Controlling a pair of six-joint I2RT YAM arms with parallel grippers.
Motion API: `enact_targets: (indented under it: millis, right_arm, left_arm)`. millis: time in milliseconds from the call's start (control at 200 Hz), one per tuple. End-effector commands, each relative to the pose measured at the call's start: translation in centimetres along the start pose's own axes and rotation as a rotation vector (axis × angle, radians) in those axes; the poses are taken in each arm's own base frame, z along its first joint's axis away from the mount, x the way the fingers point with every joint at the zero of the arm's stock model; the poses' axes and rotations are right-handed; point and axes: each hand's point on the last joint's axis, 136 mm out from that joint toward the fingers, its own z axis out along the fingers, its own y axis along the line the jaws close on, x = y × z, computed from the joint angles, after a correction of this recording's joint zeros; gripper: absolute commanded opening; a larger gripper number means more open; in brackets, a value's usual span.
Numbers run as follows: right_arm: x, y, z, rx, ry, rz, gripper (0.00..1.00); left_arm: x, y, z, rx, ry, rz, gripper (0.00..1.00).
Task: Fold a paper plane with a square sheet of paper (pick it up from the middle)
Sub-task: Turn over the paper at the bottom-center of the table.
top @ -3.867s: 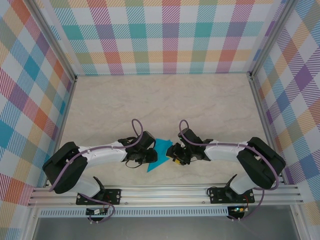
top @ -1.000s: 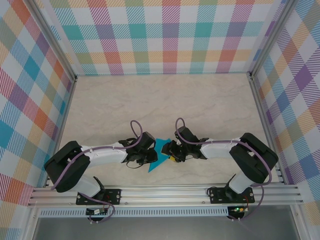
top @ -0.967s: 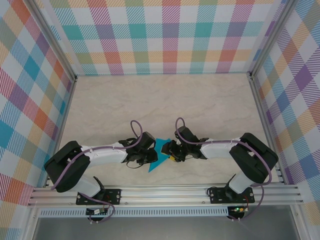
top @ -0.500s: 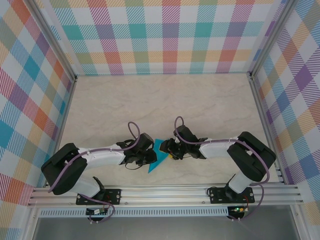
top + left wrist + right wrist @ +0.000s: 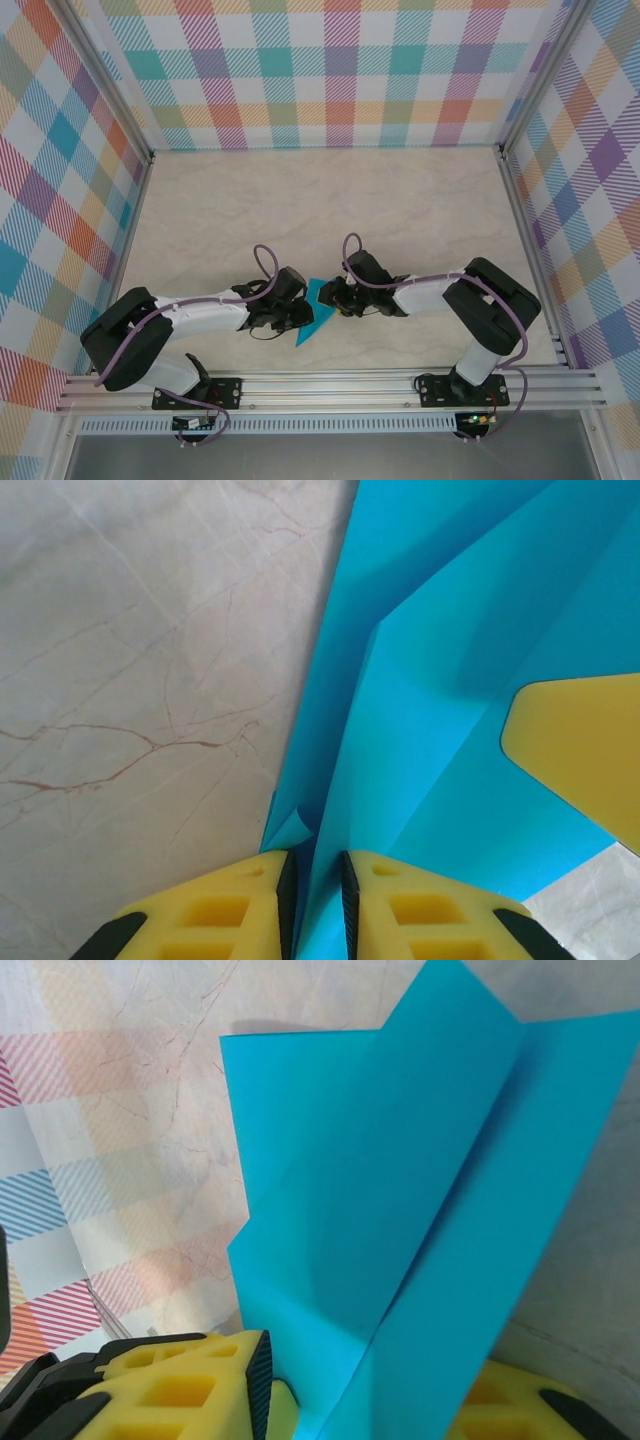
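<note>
Paper (image 5: 315,318), folded (teal). Left gripper (image 5: 315,885), 9 o'clock, slightly open around it; right gripper (image 5: 370,1385), 2 o'clock, straddling it, grip cannot tell.

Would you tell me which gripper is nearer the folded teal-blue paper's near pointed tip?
Left: the left gripper straddles the paper beyond that tip; the right gripper sits at its far right edge.

- Square sheet of paper (image 5: 316,312) (image 5: 450,630) (image 5: 400,1190): teal-blue, folded into a narrow pointed shape, with layered flaps and sharp creases.
- Sits at the near middle of the table (image 5: 330,210), point towards the near edge.
</note>
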Motion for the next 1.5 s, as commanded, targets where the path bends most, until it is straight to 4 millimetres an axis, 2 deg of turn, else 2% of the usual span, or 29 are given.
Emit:
enact_targets:
  millis: [0,225,415,485,580,715,900,1055,1215,1280,1495]
  right_arm:
    - [-0.5,1.6,0.5,-0.042,-0.008,-0.075,0.3]
    - [-0.7,1.6,0.0,-0.001,-0.014,-0.125,0.11]
    - [-1.2,2.3,-2.5,0.091,-0.047,-0.224,0.08]
    - [-1.5,2.5,-4.1,0.14,-0.071,-0.273,0.08]
    - [-1.8,2.5,-6.5,0.23,-0.096,-0.335,0.08]
    - [-2.5,1.4,-10.5,0.421,-0.141,-0.396,0.09]
    - [-3.4,1.0,-16.2,0.652,-0.179,-0.461,0.11]
    - [-4.1,0.2,-19.6,0.875,-0.158,-0.444,0.11]
    - [-5.2,-0.6,-20.8,1.099,-0.141,-0.409,0.1]
    - [-5.6,-0.6,-20.7,1.167,-0.141,-0.405,0.09]
    - [-6.0,-0.5,-17.4,1.283,-0.086,-0.4,0.1]
  left_arm:
    - [0.5,0.5,-0.1,-0.015,0.007,-0.008,0.23]
    - [0.3,0.4,-0.9,-0.004,-0.016,-0.008,0.26]
    - [-0.7,0.1,-3.5,0.02,-0.097,0.007,0.37]
    - [-1.1,0.1,-4.7,0.022,-0.136,0.016,0.38]
    - [-1.0,1.3,-6.1,-0.016,-0.161,0.016,0.43]
    - [-1.3,2.3,-7.5,-0.047,-0.202,0.019,0.46]
    - [-1.6,4.0,-8.7,-0.094,-0.258,0.017,0.49]
    - [-1.7,4.4,-9.1,-0.097,-0.283,0.02,0.51]
    - [-1.6,5.0,-9.4,-0.099,-0.297,0.018,0.53]
    - [-1.6,5.1,-9.7,-0.087,-0.309,0.018,0.54]
    - [-1.6,5.8,-10.2,-0.079,-0.337,0.003,0.59]
